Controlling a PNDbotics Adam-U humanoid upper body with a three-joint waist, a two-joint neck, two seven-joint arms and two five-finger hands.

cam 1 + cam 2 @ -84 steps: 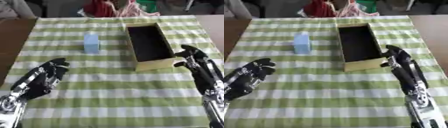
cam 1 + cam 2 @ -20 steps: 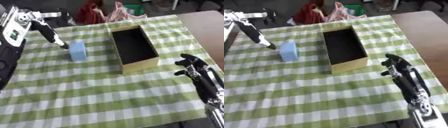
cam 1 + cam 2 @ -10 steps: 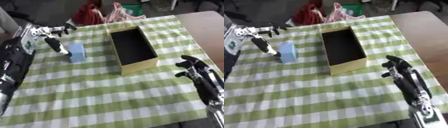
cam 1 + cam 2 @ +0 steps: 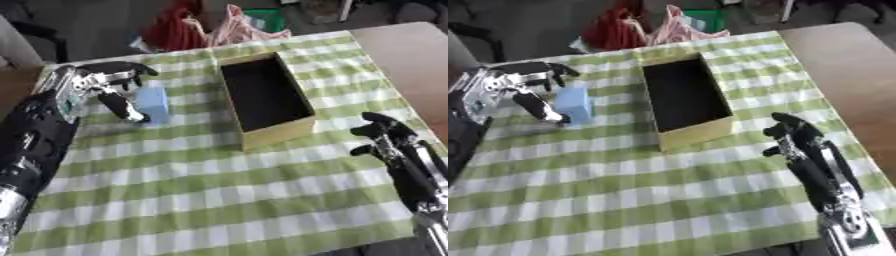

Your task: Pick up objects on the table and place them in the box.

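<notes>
Left hand [image 4: 92,85] is at the light blue block [image 4: 154,105], fingers spread: thumb down along the block's left face, other fingers arched over the top and far side. Can't tell if anything is actually touching; it isn't clamped on the block, which stands upright on the green checked cloth [image 4: 219,190] covering the counter. Block sits just left of the open yellow box [image 4: 262,97], with a strip of cloth between them. Box looks empty inside, dark interior, long axis running away from the robot. Right hand [image 4: 798,137] is idle near the box's near right corner, fingers loosely relaxed, holding nothing. Handling guess: the block looks like a small rigid carton or foam piece, likely light, with flat smooth faces. It's taller than it is wide, so a sideways push could tip it before the grip closes. Best hold is probably across the two broad opposite faces, thumb on one and fingers on the other, around mid-height or a bit above. Smooth sides might slip if pinched only near the top edge. The box is right alongside, so the carry should be short. Red and pink bags [image 4: 206,30] beyond the far edge are irrelevant.
</notes>
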